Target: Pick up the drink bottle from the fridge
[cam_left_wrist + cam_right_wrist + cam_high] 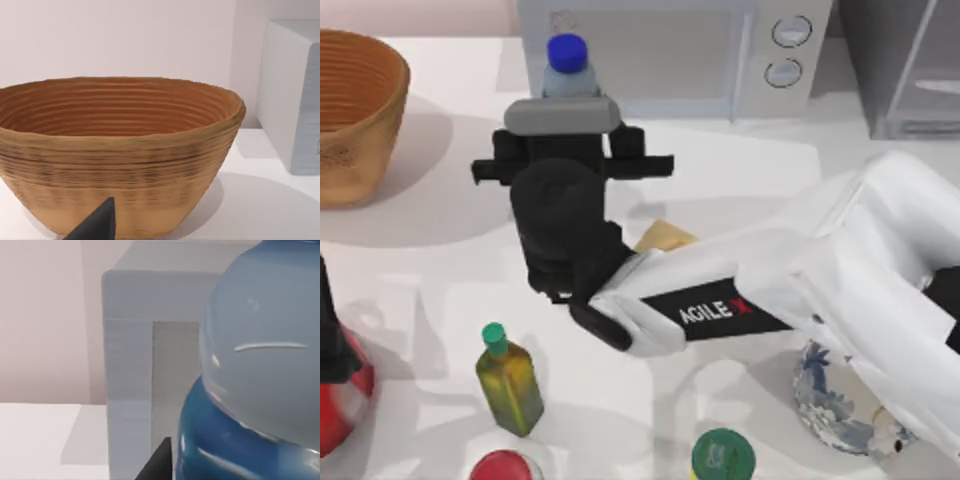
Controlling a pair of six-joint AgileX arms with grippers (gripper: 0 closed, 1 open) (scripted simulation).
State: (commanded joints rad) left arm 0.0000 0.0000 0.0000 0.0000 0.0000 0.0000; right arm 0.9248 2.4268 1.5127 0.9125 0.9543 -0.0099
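My right gripper (563,112) is out near the back edge of the table, right at the drink bottle (567,62), which stands in front of the microwave (670,55), not in the fridge (910,70) at the back right corner. Can't tell from these views whether the gripper is open or clamped on the bottle; the right wrist view has the bottle body v. close.

Risks, imo: if the grip is loose or only partial, a lift could tip the bottle into the microwave front just behind it. Little room behind; open table lies toward the front, w/ the olive bottle (509,385) and a patterned jar (835,405) near the front edge. Basket (355,110) sits at the back left corner; left arm parked facing it.
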